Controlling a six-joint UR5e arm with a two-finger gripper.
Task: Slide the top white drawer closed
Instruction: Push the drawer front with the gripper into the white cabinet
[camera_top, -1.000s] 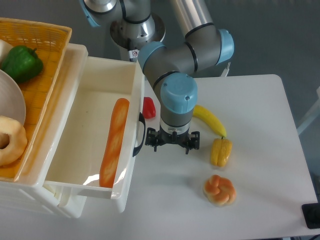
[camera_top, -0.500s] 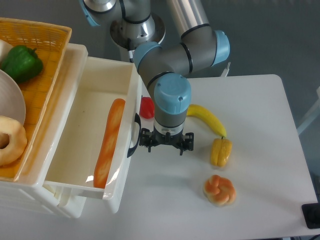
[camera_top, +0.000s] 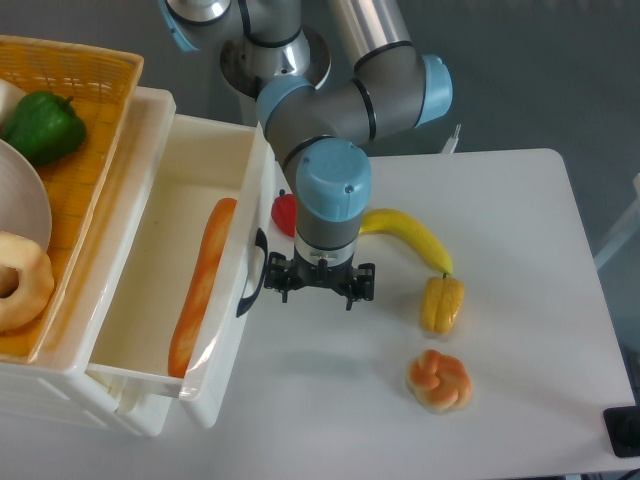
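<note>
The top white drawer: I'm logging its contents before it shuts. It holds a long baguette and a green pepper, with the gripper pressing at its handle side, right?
Not quite. In the camera view the top white drawer holds only the baguette; the green pepper lies in the orange woven basket on the cabinet. The gripper is indeed at the black handle side.

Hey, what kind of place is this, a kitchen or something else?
Probably a robot lab test bench, not a kitchen: a robot arm works at a plain white table, with toy-looking food such as a banana on the table and a baguette in the top white drawer.
</note>
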